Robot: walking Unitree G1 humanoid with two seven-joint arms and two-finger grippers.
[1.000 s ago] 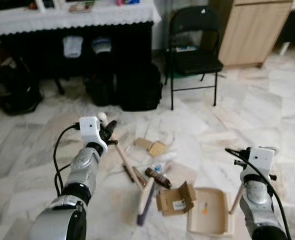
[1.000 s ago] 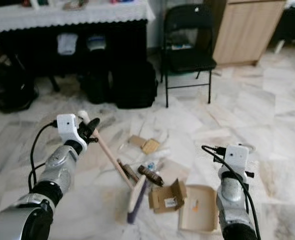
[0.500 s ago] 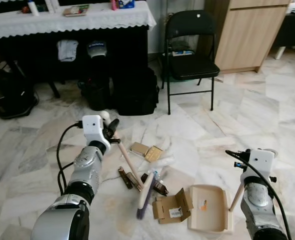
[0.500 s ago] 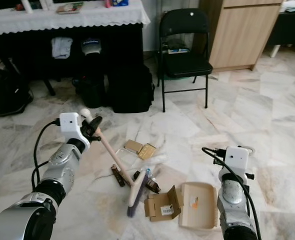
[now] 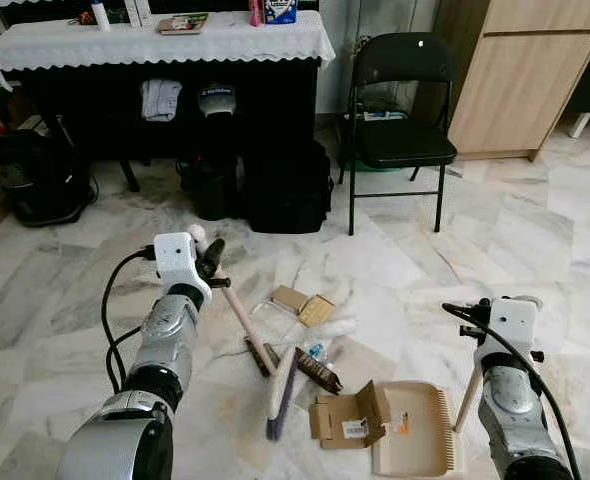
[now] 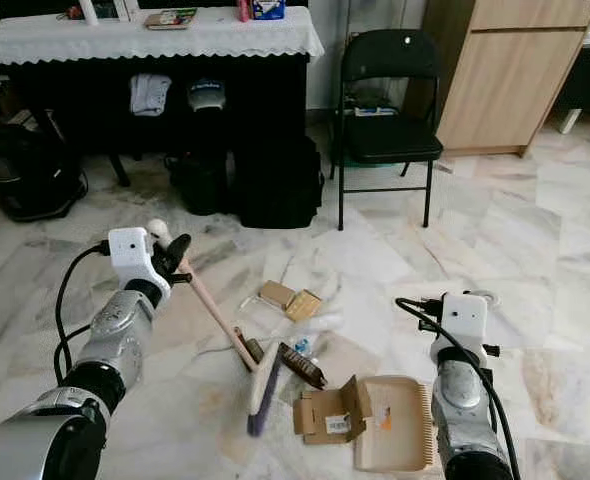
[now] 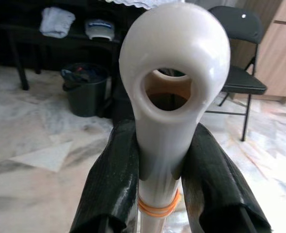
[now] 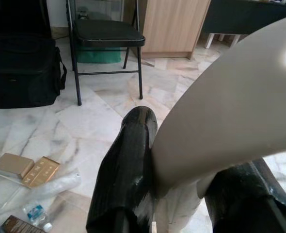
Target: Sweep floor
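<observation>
**Two tools gripped, litter between them**

Two grippers are at work, both mine. My left gripper point(image 7: 157, 160) is clamped on the top of the broom handle point(image 5: 237, 310), its black fingers point(image 7: 111, 179) pressing either side of the pale looped end. The handle slants down and to my right to the broom head point(image 5: 281, 390), which rests on the marble floor point(image 5: 535, 230) among the litter.

My right gripper point(image 8: 182, 189) is closed around the beige handle of the dustpan point(image 5: 415, 442). The pan lies flat on the floor in front of my right arm, its open mouth toward the broom.

Between broom head and pan lies an opened cardboard box point(image 5: 350, 420), touching the pan's edge. Just beside the bristles are a dark brown box and a small plastic bottle point(image 5: 315, 351). Farther out sit two small tan boxes point(image 5: 303, 304) and a clear plastic wrapper point(image 5: 330, 330).

A black folding chair point(image 5: 400, 100) stands beyond.
</observation>
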